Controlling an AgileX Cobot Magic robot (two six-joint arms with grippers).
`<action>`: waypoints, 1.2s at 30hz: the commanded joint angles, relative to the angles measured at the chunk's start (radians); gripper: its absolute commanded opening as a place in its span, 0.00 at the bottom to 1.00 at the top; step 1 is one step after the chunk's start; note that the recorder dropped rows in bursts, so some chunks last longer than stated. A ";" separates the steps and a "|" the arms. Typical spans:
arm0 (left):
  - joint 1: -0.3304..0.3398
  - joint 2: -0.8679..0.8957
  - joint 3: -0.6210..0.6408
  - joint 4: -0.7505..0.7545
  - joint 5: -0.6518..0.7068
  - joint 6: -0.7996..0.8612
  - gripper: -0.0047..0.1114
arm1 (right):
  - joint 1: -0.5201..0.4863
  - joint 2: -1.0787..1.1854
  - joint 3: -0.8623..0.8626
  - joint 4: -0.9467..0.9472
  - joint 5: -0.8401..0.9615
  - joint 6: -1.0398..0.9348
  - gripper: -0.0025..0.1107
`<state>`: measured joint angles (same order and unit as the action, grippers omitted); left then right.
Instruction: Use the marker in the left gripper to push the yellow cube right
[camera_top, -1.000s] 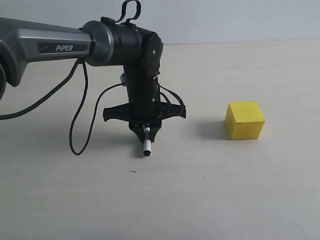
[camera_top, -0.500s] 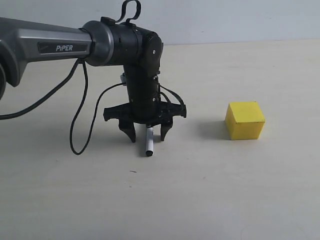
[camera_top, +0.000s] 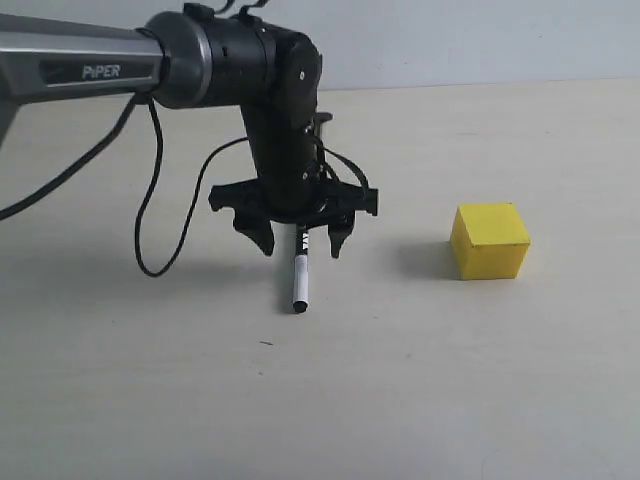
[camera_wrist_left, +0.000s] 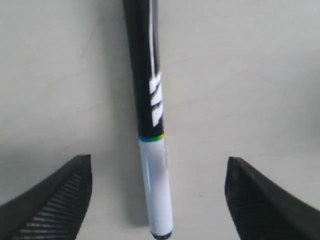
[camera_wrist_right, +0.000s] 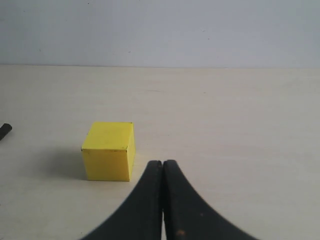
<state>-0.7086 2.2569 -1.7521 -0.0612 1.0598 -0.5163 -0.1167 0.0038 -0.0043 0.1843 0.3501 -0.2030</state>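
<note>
- Marker (camera_top: 298, 280), a slim pen with a black upper half bearing white marks and a white lower barrel, lies on the pale beige table (camera_top: 450, 400), its white end towards the exterior camera.
- The black two-fingered left gripper (camera_top: 300, 248), on a grey arm lettered "PiPER" (camera_top: 90, 60), hangs just above it with its jaws spread wide.
- In the left wrist view the pen (camera_wrist_left: 150, 100) runs between the two ribbed fingers (camera_wrist_left: 60, 200), touching neither.
- The plain bright yellow cube (camera_top: 489, 242) sits on the table well to the right, apart from pen and gripper.
- The black right gripper (camera_wrist_right: 162, 200) has its fingers pressed together on nothing, well away from the cube (camera_wrist_right: 107, 152).
</note>
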 joint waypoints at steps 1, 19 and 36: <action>0.002 -0.081 -0.007 0.038 -0.031 0.045 0.65 | -0.006 -0.004 0.004 0.001 -0.004 -0.001 0.02; -0.001 -0.487 0.383 0.175 -0.342 0.181 0.04 | -0.006 -0.004 0.004 0.000 -0.004 -0.001 0.02; 0.001 -1.109 1.098 0.301 -0.741 0.202 0.04 | -0.006 -0.004 0.004 0.000 -0.004 -0.001 0.02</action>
<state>-0.7086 1.2262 -0.6975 0.2252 0.2995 -0.3218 -0.1167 0.0038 -0.0043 0.1843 0.3501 -0.2030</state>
